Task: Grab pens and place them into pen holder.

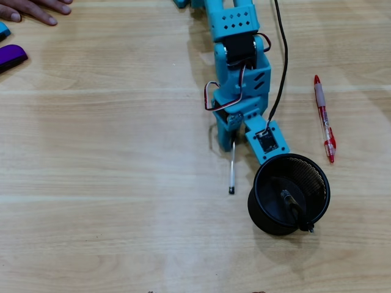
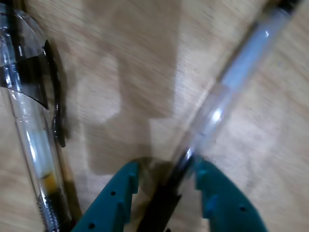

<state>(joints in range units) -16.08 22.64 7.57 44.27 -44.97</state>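
Teal arm [image 1: 241, 67] reaches down the wooden table [image 1: 110, 183] in the overhead view, gripper [image 1: 233, 141] low over the boards. Clear pen [image 1: 232, 168] sticks out past the fingertips, dark tip pointing away from the arm. In the wrist view the gripper [image 2: 166, 181] has its two teal fingers [image 2: 116, 198] partly open, one on each side of the dark end of the clear pen [image 2: 227, 92]; the pen sits in the gap, close to the right finger, but whether either finger is actually pressing on it, cannot tell. Another clear pen with a black clip [image 2: 31, 121] lies at the left edge of the wrist view, apart from the fingers.

Black mesh pen holder [image 1: 317, 177] stands just beyond and to the right of the gripper in the overhead view, near the arm's small camera block [image 1: 267, 141]. A dark pen [image 1: 293, 207] is already inside it, leaning on the rim.

Red pen [image 1: 324, 119] lies well to the right of the arm, untouched. Purple object [image 1: 11, 57] and a person's hand [image 1: 33, 9] are far off at the top left corner.
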